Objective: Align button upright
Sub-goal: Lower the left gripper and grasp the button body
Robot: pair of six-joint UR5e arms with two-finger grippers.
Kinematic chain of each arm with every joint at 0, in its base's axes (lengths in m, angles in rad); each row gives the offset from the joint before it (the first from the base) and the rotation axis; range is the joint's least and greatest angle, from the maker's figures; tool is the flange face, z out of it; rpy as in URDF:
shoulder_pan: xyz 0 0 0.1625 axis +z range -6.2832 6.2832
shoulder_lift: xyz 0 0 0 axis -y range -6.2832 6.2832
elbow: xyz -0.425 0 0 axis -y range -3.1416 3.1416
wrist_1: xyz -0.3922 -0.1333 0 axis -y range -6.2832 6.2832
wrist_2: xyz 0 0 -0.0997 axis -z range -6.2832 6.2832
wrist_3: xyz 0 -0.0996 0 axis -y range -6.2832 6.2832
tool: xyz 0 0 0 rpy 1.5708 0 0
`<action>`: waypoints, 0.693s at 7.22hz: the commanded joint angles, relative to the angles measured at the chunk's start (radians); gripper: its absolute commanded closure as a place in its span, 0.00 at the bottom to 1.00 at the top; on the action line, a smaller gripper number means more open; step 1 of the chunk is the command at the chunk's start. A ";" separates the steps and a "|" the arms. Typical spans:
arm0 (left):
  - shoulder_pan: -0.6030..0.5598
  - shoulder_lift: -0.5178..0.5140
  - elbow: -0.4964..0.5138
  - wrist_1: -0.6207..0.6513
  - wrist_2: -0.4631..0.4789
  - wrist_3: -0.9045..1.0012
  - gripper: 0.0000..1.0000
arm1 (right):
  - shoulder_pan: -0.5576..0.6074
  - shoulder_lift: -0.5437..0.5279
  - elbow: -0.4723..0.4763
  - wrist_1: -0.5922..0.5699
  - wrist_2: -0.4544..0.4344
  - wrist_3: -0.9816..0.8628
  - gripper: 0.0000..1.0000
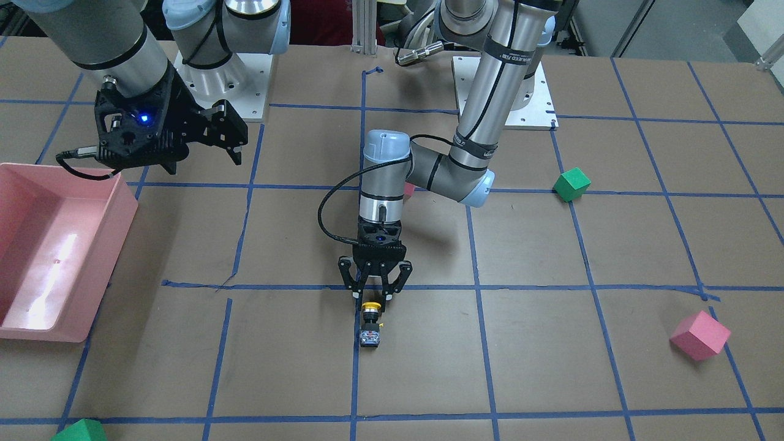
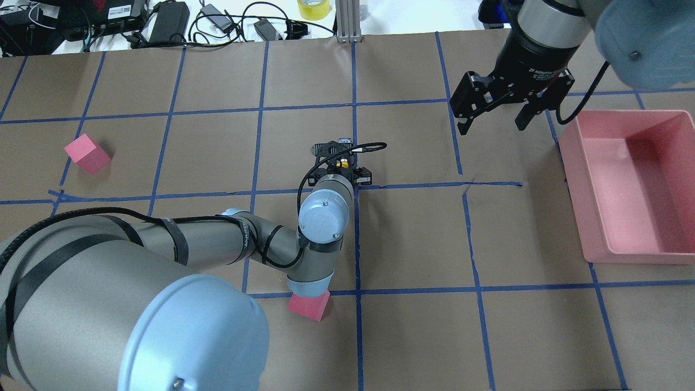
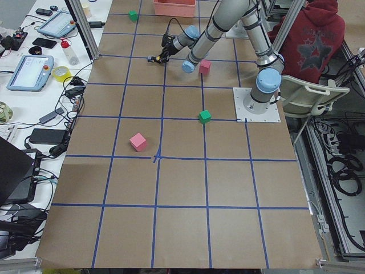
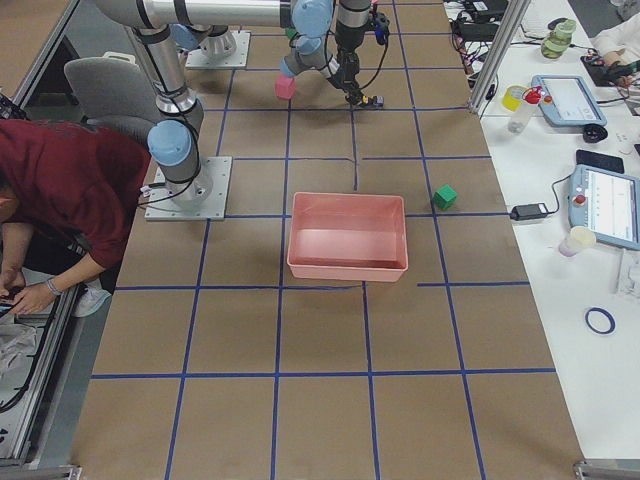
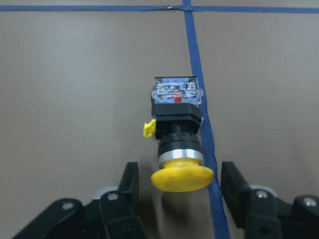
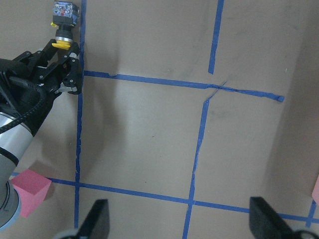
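The button [image 5: 177,129] lies on its side on the brown paper beside a blue tape line, its yellow cap towards my left gripper and its blocky base away from it. My left gripper [image 5: 179,181] is low over the table, with its fingers [image 5: 129,181] on either side of the cap and gripping it. The front-facing view shows the same: the left gripper [image 1: 375,294] stands just behind the button [image 1: 370,323]. My right gripper [image 2: 493,128] hangs open and empty above the table, well off to the side, near the pink bin.
A pink bin [image 2: 624,113] stands on the robot's right side. A pink cube [image 2: 309,305] sits under the left arm's elbow, and another pink cube [image 2: 87,153] lies far left. A green cube [image 1: 571,184] and a second green cube [image 1: 79,432] lie further out.
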State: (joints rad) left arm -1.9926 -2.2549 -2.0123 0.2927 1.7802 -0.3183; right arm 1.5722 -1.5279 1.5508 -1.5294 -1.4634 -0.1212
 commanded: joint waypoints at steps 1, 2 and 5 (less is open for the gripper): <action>0.002 0.038 0.021 -0.022 0.005 0.021 0.99 | 0.000 0.000 0.000 0.000 0.000 0.000 0.00; 0.002 0.075 0.061 -0.120 0.013 0.021 0.99 | 0.000 0.000 0.000 0.002 0.000 0.000 0.00; 0.017 0.222 0.202 -0.784 -0.039 -0.060 0.99 | 0.000 0.000 0.000 0.002 0.000 0.000 0.00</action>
State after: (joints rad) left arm -1.9803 -2.0853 -1.8752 -0.2179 1.7742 -0.3249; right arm 1.5724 -1.5280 1.5508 -1.5286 -1.4634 -0.1212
